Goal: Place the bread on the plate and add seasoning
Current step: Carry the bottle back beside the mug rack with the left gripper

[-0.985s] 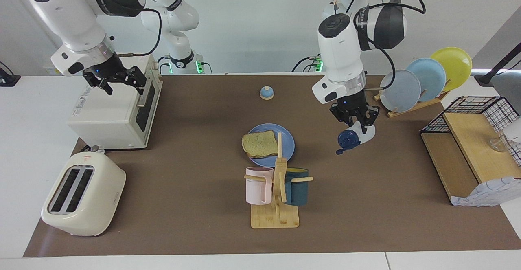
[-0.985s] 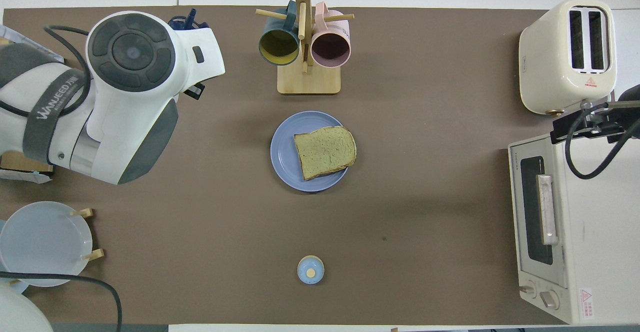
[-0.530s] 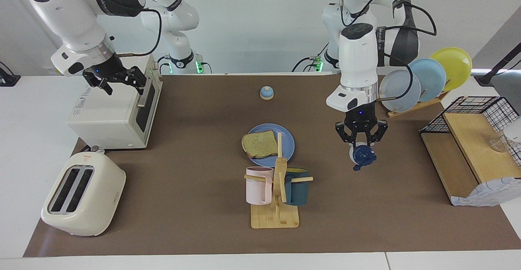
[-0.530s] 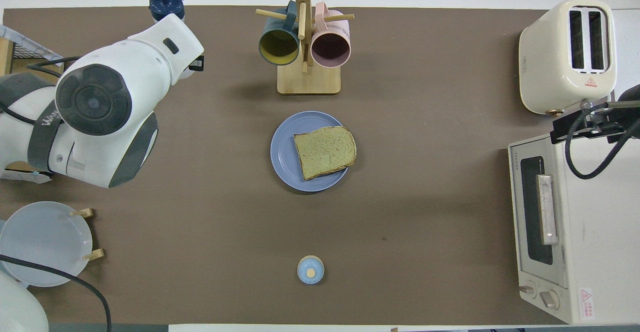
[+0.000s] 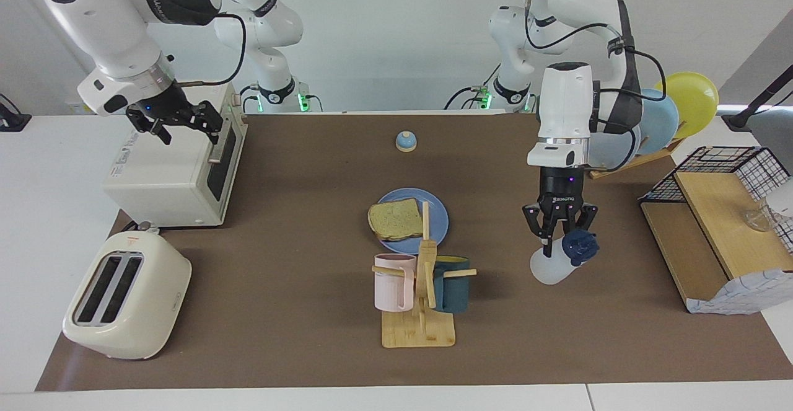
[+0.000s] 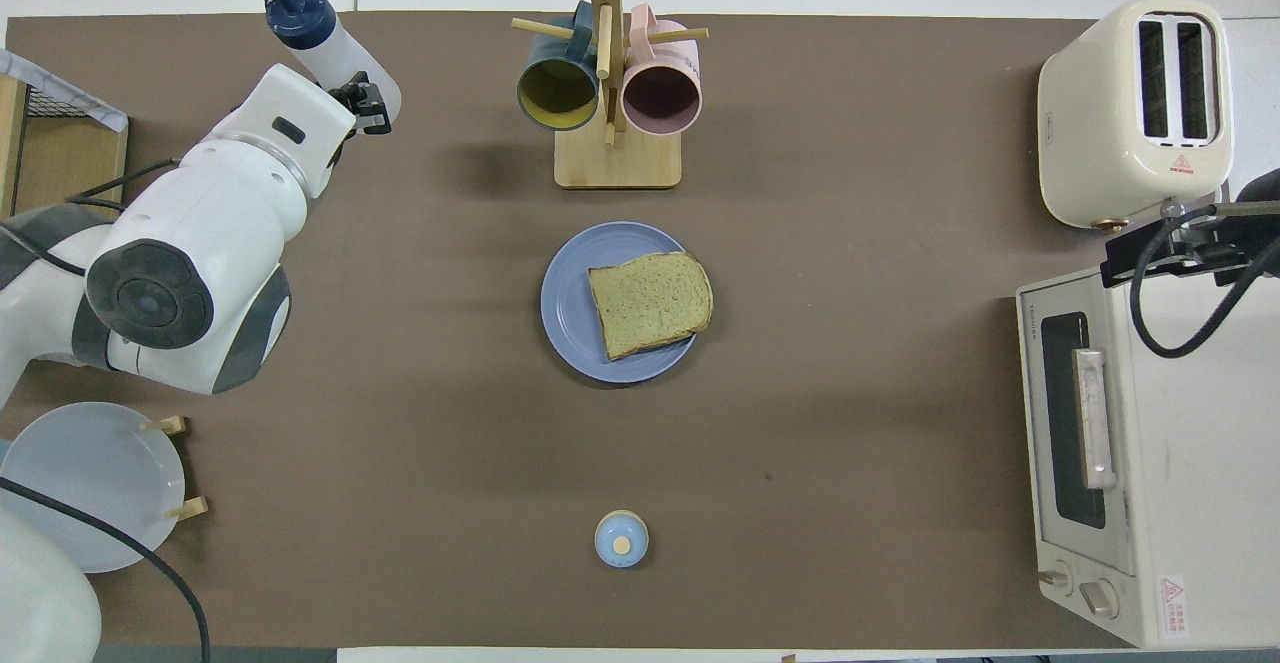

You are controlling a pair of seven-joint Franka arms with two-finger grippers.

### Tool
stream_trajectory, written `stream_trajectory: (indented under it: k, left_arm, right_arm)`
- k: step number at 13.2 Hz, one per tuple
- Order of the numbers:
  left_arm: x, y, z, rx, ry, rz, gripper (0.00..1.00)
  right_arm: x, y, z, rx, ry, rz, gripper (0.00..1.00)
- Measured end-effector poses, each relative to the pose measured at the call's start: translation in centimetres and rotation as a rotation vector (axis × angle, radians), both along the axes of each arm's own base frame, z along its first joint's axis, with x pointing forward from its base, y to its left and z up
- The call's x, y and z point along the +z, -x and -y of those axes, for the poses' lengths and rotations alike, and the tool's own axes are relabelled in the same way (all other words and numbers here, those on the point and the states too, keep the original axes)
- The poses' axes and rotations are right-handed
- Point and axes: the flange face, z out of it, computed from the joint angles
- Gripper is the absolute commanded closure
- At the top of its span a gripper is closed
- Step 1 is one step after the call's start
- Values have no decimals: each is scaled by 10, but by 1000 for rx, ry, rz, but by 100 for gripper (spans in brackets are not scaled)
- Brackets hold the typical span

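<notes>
1. Brown matting covers the table (image 5: 297,212), and we see the plate (image 5: 438,212) near its middle with the bread (image 5: 395,220) lying on it, one corner of the slice reaching over the rim toward the right arm's end.
2. We find the left pincer (image 5: 559,240) over the mat toward the left arm's end of the table, slanting between down and level and clamped on the seasoning (image 5: 560,260).
3. We see the bottle tilted in that grip, its dark cap (image 6: 297,3) raised and its pale body held clear of the mat.
4. We place the seasoning well apart from the plate, beside the mug rack (image 5: 421,312), which stands just farther from the robots than the plate and holds a pink mug (image 5: 392,282) and a dark teal one (image 5: 451,284).
5. We see the right pincer (image 5: 179,123) waiting with its fingers spread, holding nothing, over the toaster oven (image 5: 173,172).
</notes>
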Motion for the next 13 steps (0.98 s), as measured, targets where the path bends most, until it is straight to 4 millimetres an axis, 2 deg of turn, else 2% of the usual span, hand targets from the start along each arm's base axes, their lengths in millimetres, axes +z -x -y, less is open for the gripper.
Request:
stream_trajectory:
  k: [3,6,13]
  left_arm:
    - [-26,-8,-1,-19,18,39,100]
    - [-65,-14,2,-56,34,78,100]
    - [-120,-22,-7,-82,35,110,100]
  right_arm:
    - [0,0,0,0,0,0,0]
    - [0,0,0,0,0,0,0]
    - [0,0,0,0,0,0,0]
